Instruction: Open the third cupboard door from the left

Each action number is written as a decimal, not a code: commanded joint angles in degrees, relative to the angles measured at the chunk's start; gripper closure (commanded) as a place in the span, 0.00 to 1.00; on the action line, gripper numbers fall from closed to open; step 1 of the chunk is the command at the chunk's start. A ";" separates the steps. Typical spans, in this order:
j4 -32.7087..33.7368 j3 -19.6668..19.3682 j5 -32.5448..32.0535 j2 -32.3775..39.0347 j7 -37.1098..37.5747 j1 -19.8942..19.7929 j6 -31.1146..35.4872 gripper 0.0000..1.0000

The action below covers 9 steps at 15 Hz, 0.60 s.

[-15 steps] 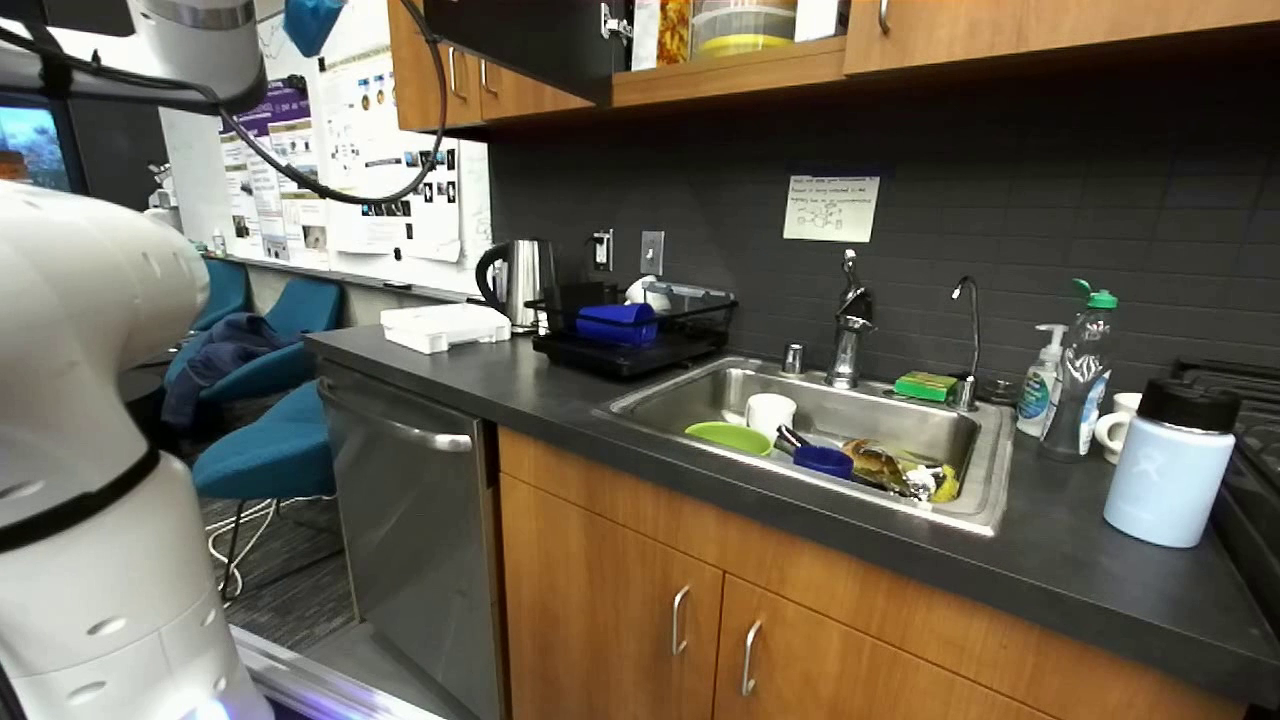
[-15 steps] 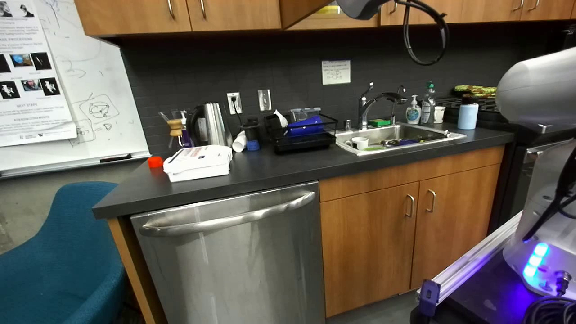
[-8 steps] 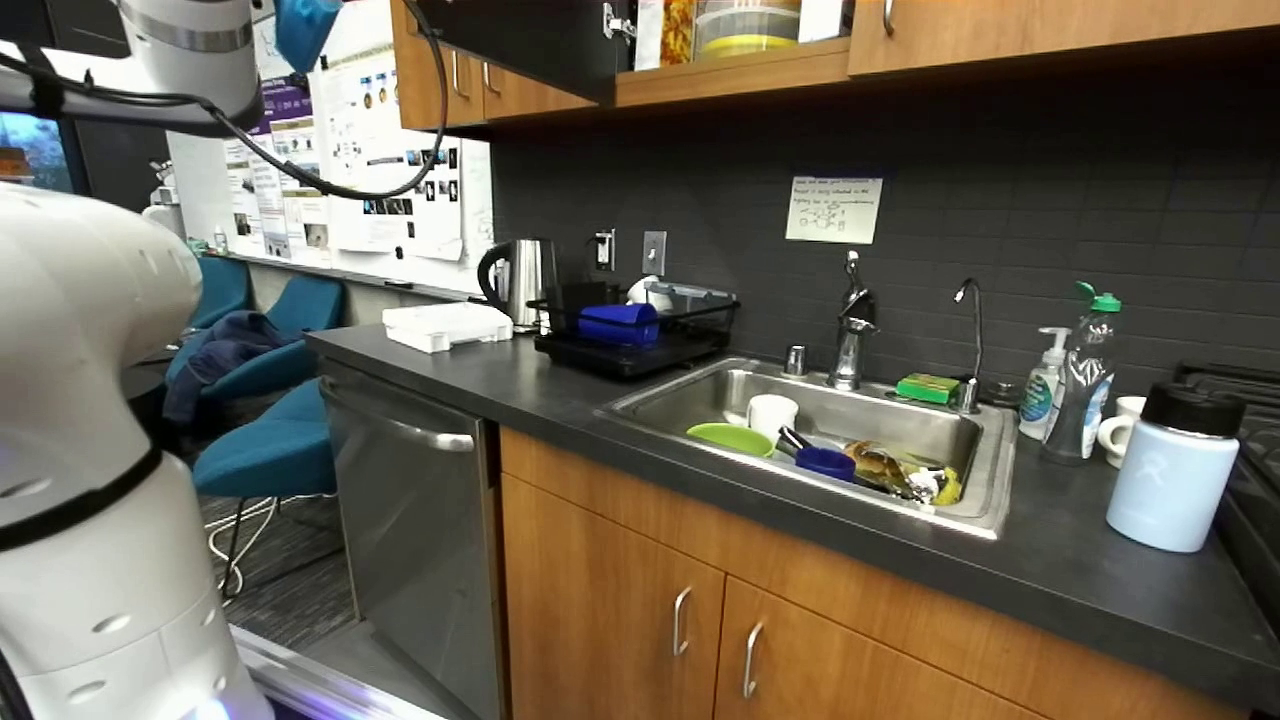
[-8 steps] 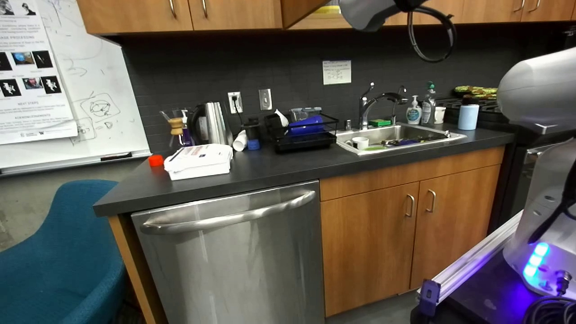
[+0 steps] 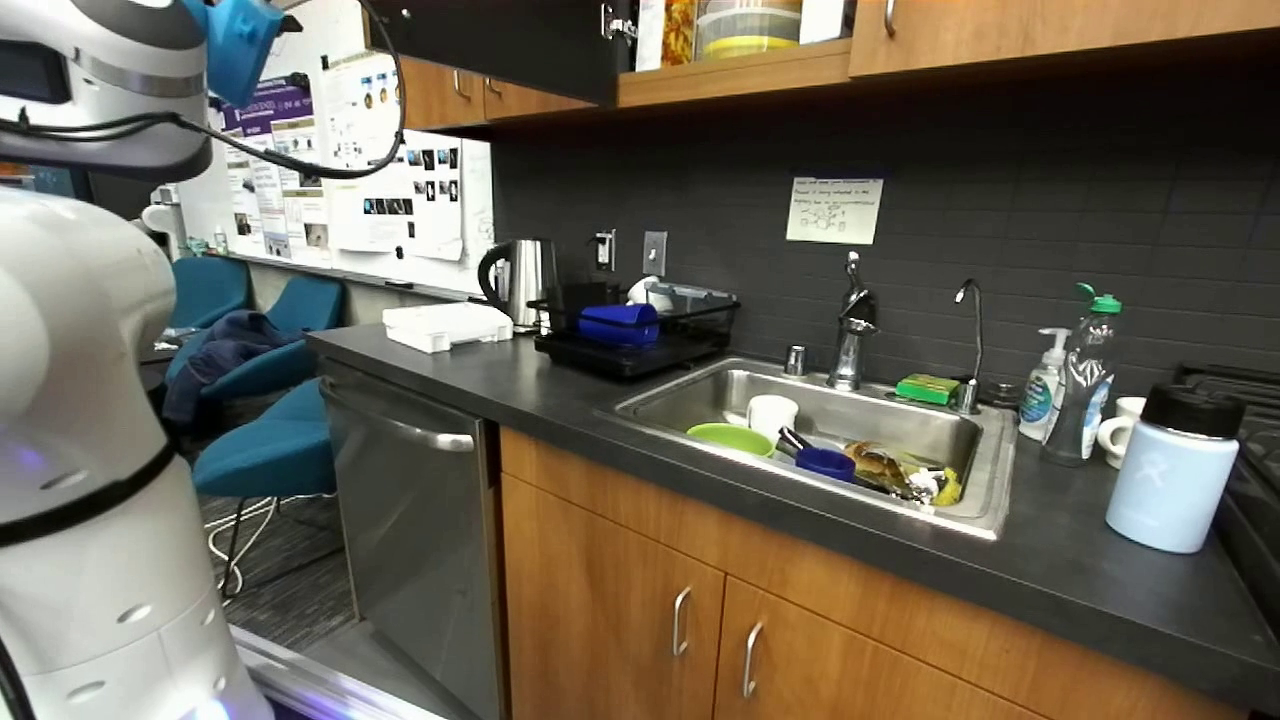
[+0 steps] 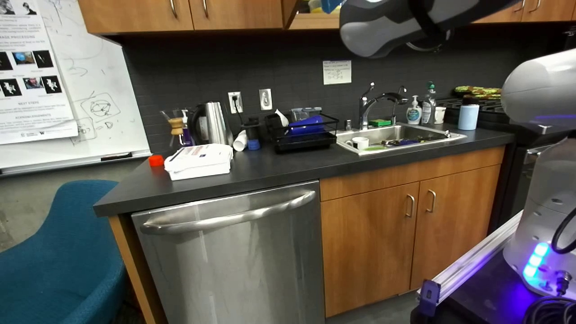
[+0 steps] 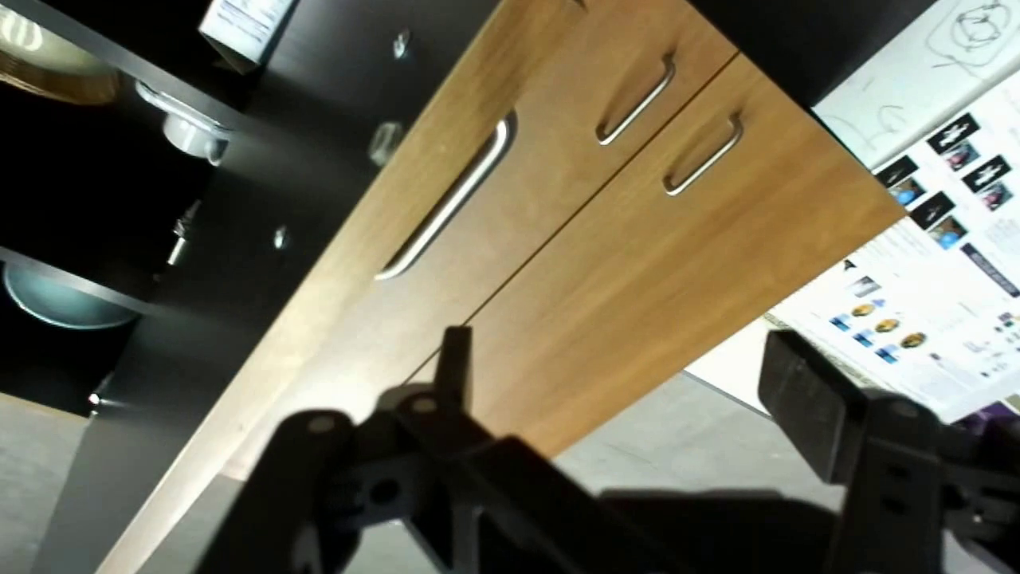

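Evidently, the third cupboard door (image 5: 510,40) is swung open above the dark counter (image 5: 520,385).
In the wrist view, the gripper (image 7: 629,383) is seen with its fingers spread wide, apart from the door's silver bar handle (image 7: 450,199); in an exterior view, the door's dark inner face is shown and a round tub (image 5: 747,28) is exposed inside the cupboard (image 5: 735,72).

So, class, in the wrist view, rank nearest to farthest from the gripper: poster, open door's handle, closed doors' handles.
1. Open door's handle: left of centre.
2. Closed doors' handles: near the top, mutually too close to call.
3. Poster: right edge.
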 commanded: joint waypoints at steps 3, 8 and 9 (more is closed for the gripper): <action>3.35 -2.28 -4.82 1.69 -11.12 10.59 -1.14 0.00; 4.19 -4.37 -6.86 -0.86 -15.45 17.02 -1.74 0.00; 6.52 -8.59 -9.00 3.44 -18.33 18.93 -1.84 0.00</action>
